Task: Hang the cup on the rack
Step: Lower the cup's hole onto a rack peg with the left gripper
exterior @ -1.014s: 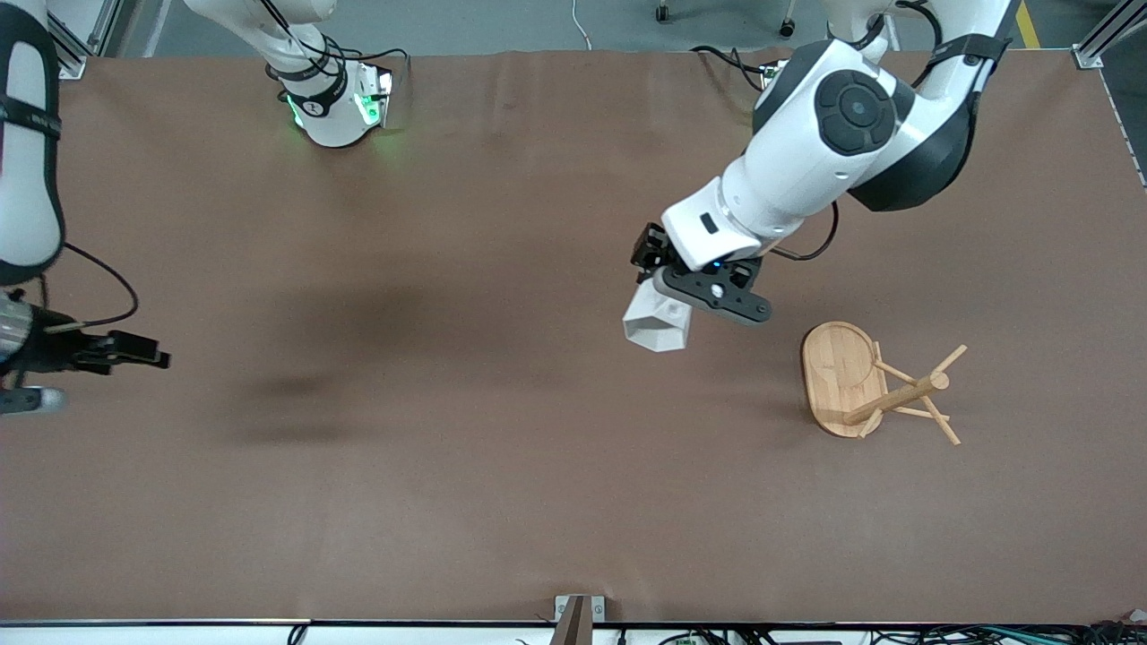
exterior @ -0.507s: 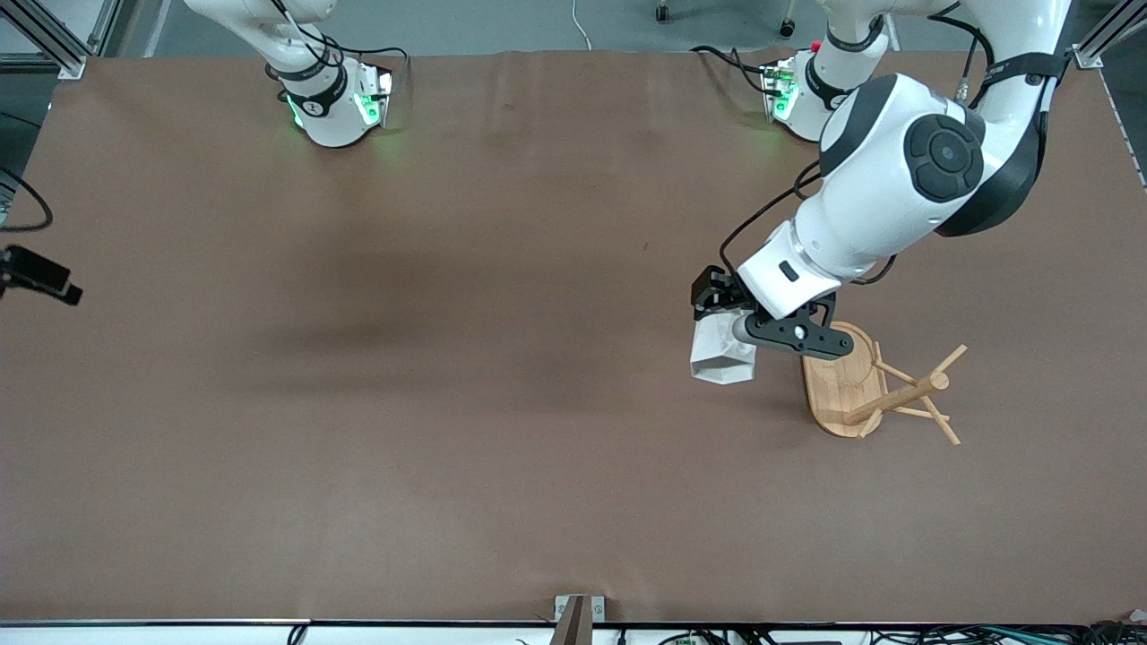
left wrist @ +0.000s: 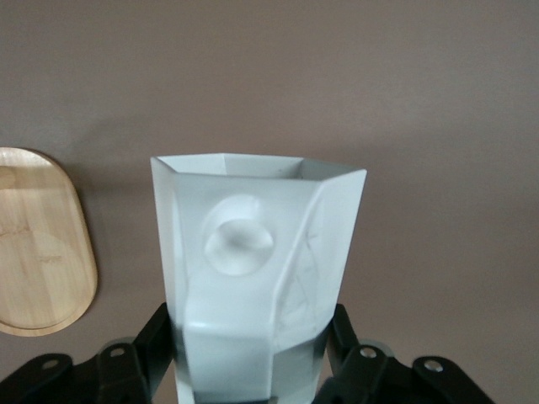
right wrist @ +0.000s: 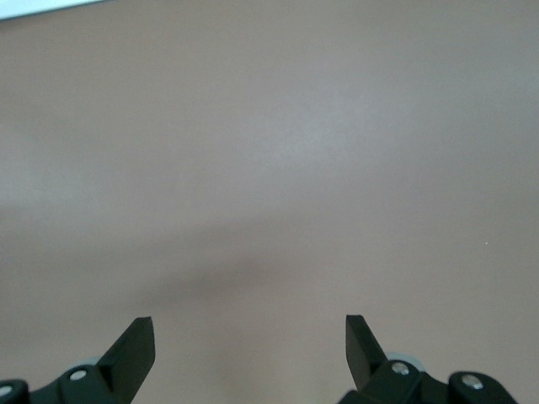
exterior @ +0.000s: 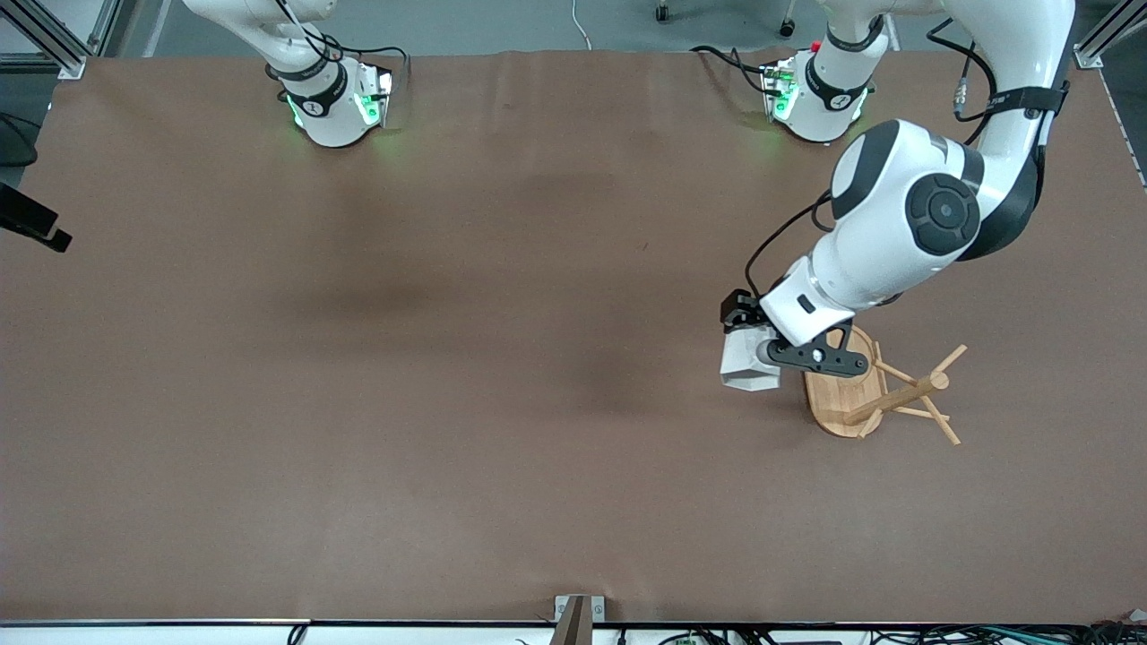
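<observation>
My left gripper (exterior: pixel 758 352) is shut on the white faceted cup (exterior: pixel 746 368) and holds it in the air just beside the oval base of the bamboo rack (exterior: pixel 883 391), on the side toward the right arm's end. In the left wrist view the cup (left wrist: pixel 253 252) stands between the jaws of the left gripper (left wrist: pixel 253 341), its faceted side with the round dimple facing the camera, and the rack's base (left wrist: pixel 38 244) shows beside it. The rack's post and pegs stand bare. My right gripper (right wrist: pixel 250 337) is open and empty over bare table.
The brown table cover (exterior: pixel 448 358) spreads wide between the arms. A black part of the right arm's hand (exterior: pixel 31 224) shows at the table's edge at the right arm's end. The two arm bases (exterior: pixel 332 107) stand along the top.
My left gripper has carried the cup toward the rack, now right beside its base. The right arm has drawn back to the table's edge.
</observation>
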### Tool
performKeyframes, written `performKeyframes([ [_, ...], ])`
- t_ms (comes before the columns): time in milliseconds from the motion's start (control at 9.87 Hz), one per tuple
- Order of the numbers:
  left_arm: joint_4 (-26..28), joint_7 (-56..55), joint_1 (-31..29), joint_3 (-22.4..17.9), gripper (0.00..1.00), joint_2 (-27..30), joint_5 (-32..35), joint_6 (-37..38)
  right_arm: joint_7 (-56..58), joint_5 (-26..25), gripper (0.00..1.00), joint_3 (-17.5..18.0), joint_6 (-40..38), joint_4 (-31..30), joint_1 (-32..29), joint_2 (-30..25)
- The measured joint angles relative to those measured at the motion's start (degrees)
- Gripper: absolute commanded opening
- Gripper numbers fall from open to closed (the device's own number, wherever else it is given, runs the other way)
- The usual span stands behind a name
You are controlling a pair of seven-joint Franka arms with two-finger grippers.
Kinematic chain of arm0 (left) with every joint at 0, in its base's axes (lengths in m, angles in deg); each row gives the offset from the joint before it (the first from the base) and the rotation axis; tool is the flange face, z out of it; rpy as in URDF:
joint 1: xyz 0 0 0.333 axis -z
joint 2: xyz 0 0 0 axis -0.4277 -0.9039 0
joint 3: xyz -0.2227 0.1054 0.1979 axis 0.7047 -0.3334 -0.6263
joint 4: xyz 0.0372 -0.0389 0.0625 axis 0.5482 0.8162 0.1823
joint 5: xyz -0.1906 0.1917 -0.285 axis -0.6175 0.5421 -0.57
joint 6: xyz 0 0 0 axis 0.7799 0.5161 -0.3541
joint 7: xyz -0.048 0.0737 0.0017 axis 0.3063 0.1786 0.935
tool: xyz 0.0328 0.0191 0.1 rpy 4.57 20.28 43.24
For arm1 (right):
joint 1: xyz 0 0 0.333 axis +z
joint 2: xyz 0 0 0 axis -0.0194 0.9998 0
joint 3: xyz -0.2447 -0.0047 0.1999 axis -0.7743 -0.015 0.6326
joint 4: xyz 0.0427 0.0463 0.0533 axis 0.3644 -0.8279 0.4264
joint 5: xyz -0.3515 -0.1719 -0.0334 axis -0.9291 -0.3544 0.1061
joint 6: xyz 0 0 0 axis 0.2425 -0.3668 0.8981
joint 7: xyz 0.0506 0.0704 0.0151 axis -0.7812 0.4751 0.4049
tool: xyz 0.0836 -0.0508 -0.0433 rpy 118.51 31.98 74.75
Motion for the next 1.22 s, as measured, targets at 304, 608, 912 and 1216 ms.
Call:
performKeyframes([
  [304, 2.3, 0.3, 0.6, -3.0, 0.01, 0.1, 0.0, -0.3, -0.1, -2.0, 1.0, 0.1, -0.1, 2.1, 0.0, 0.0],
  [608, 3.3, 4.3, 0.8, -6.4, 0.01, 0.4, 0.0, -0.3, -0.4, -1.0, 1.0, -0.1, -0.5, 1.9, -1.3, 0.2],
  [912, 3.4, 7.5, 0.8, -8.9, 0.01, 0.9, 0.0, -0.3, -0.4, 0.3, 1.0, -0.1, -0.8, 0.6, -1.4, 0.2],
  [1216, 3.4, 12.7, 0.8, -11.6, 0.01, 1.2, 0.0, -0.3, -0.4, 0.3, 1.0, -0.1, -0.8, 0.5, -1.4, 0.2],
])
